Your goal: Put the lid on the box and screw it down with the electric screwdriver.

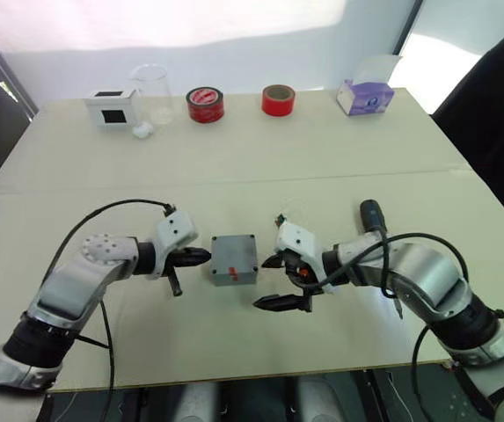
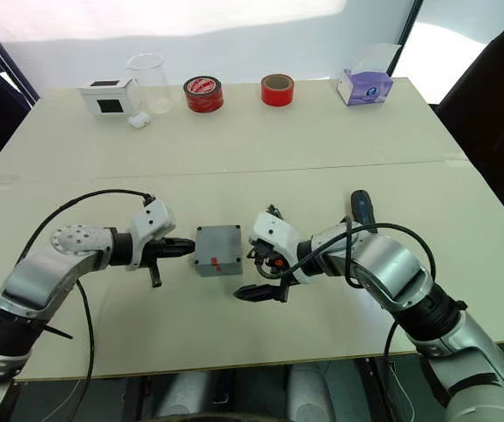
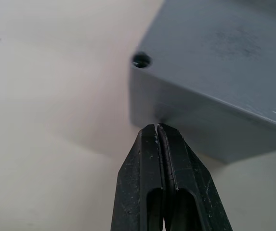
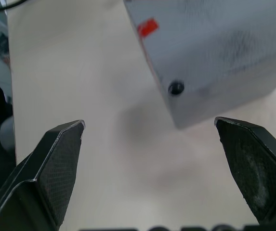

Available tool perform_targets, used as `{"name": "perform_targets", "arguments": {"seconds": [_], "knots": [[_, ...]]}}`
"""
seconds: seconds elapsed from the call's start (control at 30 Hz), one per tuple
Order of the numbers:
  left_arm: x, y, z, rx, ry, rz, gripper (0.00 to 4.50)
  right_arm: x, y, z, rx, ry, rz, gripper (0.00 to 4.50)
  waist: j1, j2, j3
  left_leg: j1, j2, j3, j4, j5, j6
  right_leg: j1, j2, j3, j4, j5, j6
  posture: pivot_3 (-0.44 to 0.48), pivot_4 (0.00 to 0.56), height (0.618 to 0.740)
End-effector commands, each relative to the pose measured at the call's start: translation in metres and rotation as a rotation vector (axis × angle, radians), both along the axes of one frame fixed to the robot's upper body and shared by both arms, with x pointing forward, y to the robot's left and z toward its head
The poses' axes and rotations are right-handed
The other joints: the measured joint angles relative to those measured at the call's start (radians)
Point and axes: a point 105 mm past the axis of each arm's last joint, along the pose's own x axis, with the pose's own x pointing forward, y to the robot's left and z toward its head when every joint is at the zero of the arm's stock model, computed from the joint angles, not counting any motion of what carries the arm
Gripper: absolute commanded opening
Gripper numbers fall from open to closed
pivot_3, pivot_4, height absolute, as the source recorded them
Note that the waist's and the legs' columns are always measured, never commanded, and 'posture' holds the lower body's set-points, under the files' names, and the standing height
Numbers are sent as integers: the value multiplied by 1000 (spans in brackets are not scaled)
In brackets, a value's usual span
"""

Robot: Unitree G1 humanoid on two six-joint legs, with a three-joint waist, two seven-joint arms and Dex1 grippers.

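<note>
— Where's the box?

— The box [image 1: 234, 258] sits on the table [image 1: 322, 176], just below the middle of the frame, between my two grippers. Its red mark [image 1: 233, 271] faces the near edge. A screw hole shows at a top corner; I can't tell whether the lid is on it.

— And your left gripper?

— My left gripper [image 1: 200, 256] is pinched together on nothing, tips right at the box's left wall; touching or just short, I can't say.

— The right?

— My right gripper [image 1: 267, 281] is spread wide, just right of the box and apart from it, one finger [image 1: 273, 260] by its right wall, the other lower.

— The screwdriver?

— The screwdriver [image 1: 372, 216] lies right of centre, behind my right forearm.

— Anything else?

— Along the top: a white box [image 1: 112, 107], beaker [image 1: 152, 91], two red tape rolls [image 1: 205, 104], tissues [image 1: 365, 97].
</note>
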Motion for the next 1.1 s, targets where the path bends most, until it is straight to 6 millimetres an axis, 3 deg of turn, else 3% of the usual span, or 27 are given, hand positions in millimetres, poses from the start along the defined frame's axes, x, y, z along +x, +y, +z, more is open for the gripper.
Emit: {"name": "perform_targets", "arguments": {"seconds": [0.03,0.17,0.3,0.53,0.67,0.73,0.9,1.1], "knots": [[14,-10,12,-31,-75,-11,0,-4,11,18,79,10,10,4467,2,0,0,0,0,0,0,0,0,0,0,0,0,0,0,0,150,740],[22,-5,16,-34,-98,3,0,-8,10,27,122,65,-21,4467,-3,0,0,0,0,0,0,0,0,0,0,0,0,0,0,0,150,740],[23,14,11,42,-111,36,0,-7,-5,28,68,1,-52,4467,-3,0,0,0,0,0,0,0,0,0,0,0,0,0,0,0,150,740],[0,37,-1,161,-53,43,0,10,-11,29,35,-149,-20,4467,-6,0,0,0,0,0,0,0,0,-1,0,0,0,0,0,0,150,740],[-38,30,-9,138,54,2,0,21,-2,13,10,-196,45,4467,-7,-1,0,0,0,1,0,0,0,-1,0,1,0,0,0,0,150,740],[-44,25,-9,110,68,1,0,20,2,10,15,-195,75,4467,-3,-1,0,0,0,1,0,0,1,-1,0,1,0,0,0,0,150,740],[-41,15,-7,73,58,17,0,19,10,7,36,-187,107,4467,1,-1,-1,0,0,0,0,0,0,0,0,1,0,0,0,0,150,740],[-23,7,-1,25,6,50,0,10,11,8,54,-160,112,4467,-2,-1,-1,0,0,0,0,0,0,0,0,1,0,0,0,0,150,740]]}}
